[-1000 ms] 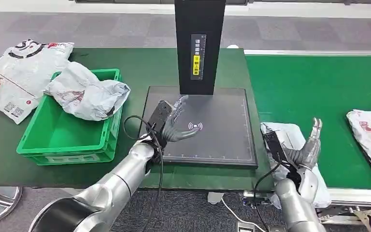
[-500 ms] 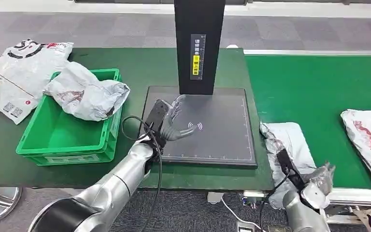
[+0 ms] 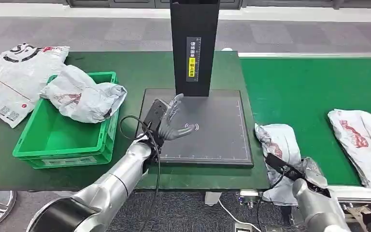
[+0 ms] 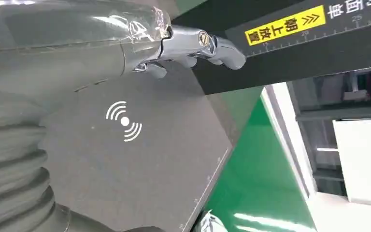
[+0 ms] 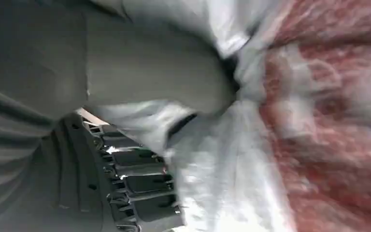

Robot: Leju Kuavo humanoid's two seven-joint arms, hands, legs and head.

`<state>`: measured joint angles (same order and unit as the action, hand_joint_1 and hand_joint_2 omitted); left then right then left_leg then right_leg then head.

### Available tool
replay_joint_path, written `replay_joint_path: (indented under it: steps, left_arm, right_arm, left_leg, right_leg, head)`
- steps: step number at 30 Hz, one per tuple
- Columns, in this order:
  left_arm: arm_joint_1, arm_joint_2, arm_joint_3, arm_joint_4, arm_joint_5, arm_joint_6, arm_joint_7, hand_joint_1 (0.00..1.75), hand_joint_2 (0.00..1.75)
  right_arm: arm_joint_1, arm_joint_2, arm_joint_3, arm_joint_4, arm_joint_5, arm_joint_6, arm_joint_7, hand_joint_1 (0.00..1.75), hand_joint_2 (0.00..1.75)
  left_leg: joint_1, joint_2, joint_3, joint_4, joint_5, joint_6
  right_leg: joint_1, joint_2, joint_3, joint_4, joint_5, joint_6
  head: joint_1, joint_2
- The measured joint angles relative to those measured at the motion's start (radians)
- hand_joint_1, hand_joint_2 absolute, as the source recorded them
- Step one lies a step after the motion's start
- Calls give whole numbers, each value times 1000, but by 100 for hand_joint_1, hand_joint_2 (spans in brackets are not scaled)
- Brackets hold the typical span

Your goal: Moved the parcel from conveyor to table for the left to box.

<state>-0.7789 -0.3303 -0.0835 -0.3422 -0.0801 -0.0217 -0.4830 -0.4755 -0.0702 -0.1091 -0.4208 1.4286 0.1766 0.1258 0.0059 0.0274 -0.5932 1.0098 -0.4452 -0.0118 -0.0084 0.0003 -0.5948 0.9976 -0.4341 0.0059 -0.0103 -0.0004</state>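
Green covers both work surfaces: the tabletop (image 3: 140,67) at left and the conveyor (image 3: 309,82) at right, with grey carpeted floor beyond.

Left hand (image 3: 171,123) is raised over the dark scanner pad (image 3: 212,140), palm turned toward the conveyor side, fingers apart and holding nothing. In the left wrist view the fingertips (image 4: 222,48) lie near the black column (image 3: 193,46) with its yellow label.

Right hand (image 3: 311,176) sits low at the near edge of the conveyor, its forearm entering from below. In the right wrist view the thumb (image 5: 174,87) and dark fingers (image 5: 140,193) close on crumpled white plastic; the hand grips the parcel (image 3: 280,150).

That parcel is a white bag with red print, lying on the conveyor just beside the tabletop's edge, long axis running away from the robot, near end overhanging the conveyor's front rail.

A second bag (image 3: 362,145) lies well apart on the conveyor at far right. A green crate (image 3: 63,140) stands left of the pad with a crumpled bag (image 3: 84,96) resting over its rim; another flat bag (image 3: 14,79) lies at the tabletop's far left. The column stands at the pad's far edge.
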Motion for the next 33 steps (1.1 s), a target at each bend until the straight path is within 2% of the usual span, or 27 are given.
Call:
replay_joint_path:
  steps: [1,4,6,10,17,20,23,26,29,33]
  left_arm:
    - [2,4,-2,-3,5,5,-5,0,175]
    - [10,12,-6,-14,11,15,-18,0,175]
    - [14,19,-6,-17,16,21,-22,0,175]
    - [27,32,-6,-27,20,38,-36,0,175]
    - [33,48,-6,-33,22,45,-46,0,175]
    - [34,51,-6,-35,24,62,-50,0,175]
    - [37,53,-6,-35,29,80,-50,0,175]
    - [38,53,-6,-34,35,90,-50,0,175]
    - [38,54,-6,-31,40,96,-50,0,175]
    - [37,54,-6,-29,41,96,-50,0,175]
  right_arm:
    - [-8,3,8,2,-18,-20,-17,175,175]
    - [-28,21,17,8,-74,-100,-22,175,175]
    - [-35,36,16,9,-108,-142,-28,175,175]
    - [-47,56,5,2,-272,-250,-137,175,175]
    - [-54,71,0,-31,-378,-282,-174,175,175]
    - [-53,76,0,-52,-447,-398,-235,175,175]
    - [-54,79,6,-136,-566,-540,-291,175,175]
    - [-43,64,37,-261,-720,-618,-331,175,175]
    - [-20,35,65,-387,-844,-676,-388,175,175]
    - [12,10,87,-510,-886,-690,-402,175,175]
  left_leg:
    - [0,2,-4,0,-1,0]
    - [1,2,2,0,1,-1]
    - [1,2,-1,0,3,-3]
    - [1,3,-3,0,3,-4]
    - [1,4,-6,-1,4,-4]
    - [0,4,-9,0,5,-5]
    - [-2,2,-12,0,9,-4]
    - [-2,-6,-15,0,11,-4]
    - [-2,-12,-17,0,11,-4]
    - [-2,-13,-18,0,10,-3]
  right_leg:
    - [0,2,1,0,0,0]
    - [0,2,-2,1,0,-2]
    - [0,2,-6,3,2,-4]
    - [0,3,-9,5,2,-4]
    - [0,4,-13,6,2,-5]
    - [0,4,-17,7,3,-6]
    - [-1,1,-21,7,4,-6]
    - [0,-6,-22,7,4,-6]
    - [-1,-11,-21,7,3,-4]
    - [-3,-12,-22,7,2,-3]
  head:
    - [0,0]
    - [0,0]
    - [0,0]
    - [0,0]
    - [0,0]
    - [0,0]
    - [0,0]
    - [0,0]
    - [0,0]
    - [0,0]
